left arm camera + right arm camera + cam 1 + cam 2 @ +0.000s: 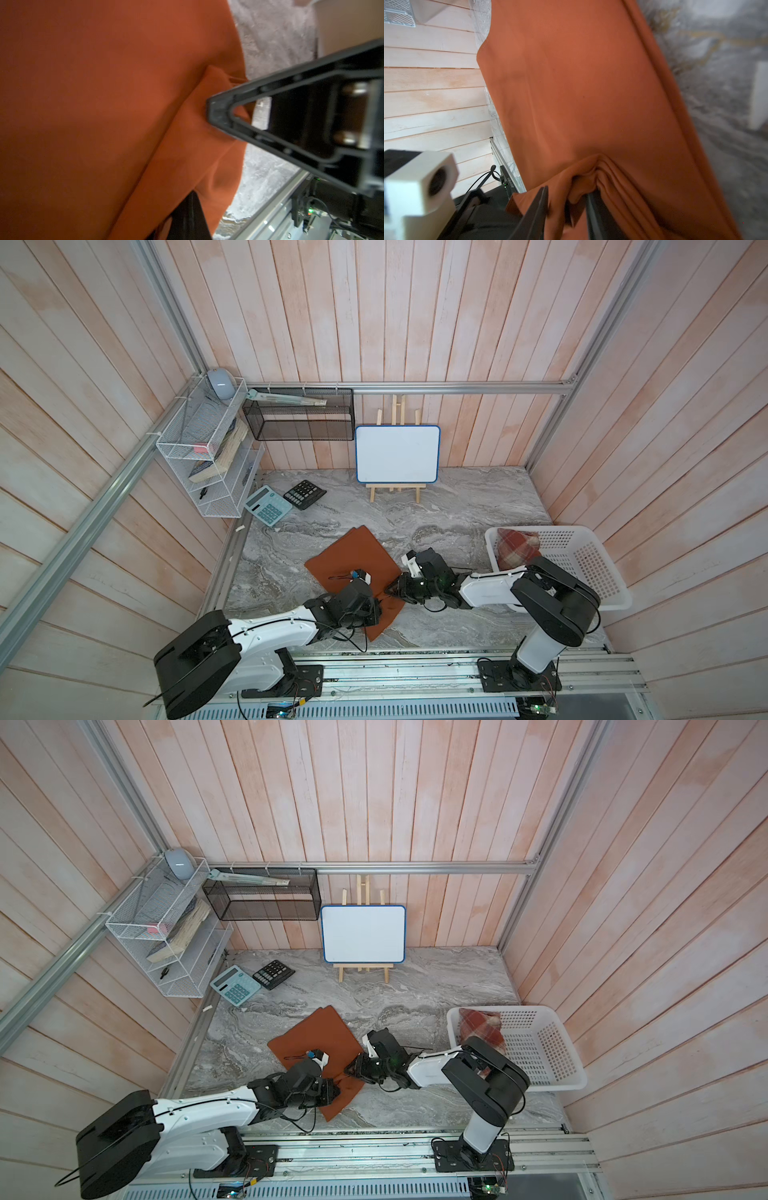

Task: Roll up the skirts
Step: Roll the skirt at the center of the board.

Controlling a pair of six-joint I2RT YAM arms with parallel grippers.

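The rust-orange skirt lies flat on the marble table, its near edge lifted and bunched. My left gripper is shut on that near edge; in the left wrist view the cloth drapes over its black finger. My right gripper is at the same edge, close beside the left one. Its jaws stand apart with a loose fold of the orange skirt between them. The plaid skirt sits rolled in the white basket.
A teal calculator and a black calculator lie at the back left. A whiteboard on an easel stands at the back wall. Wire shelves hang on the left wall. The arms' rail runs along the front.
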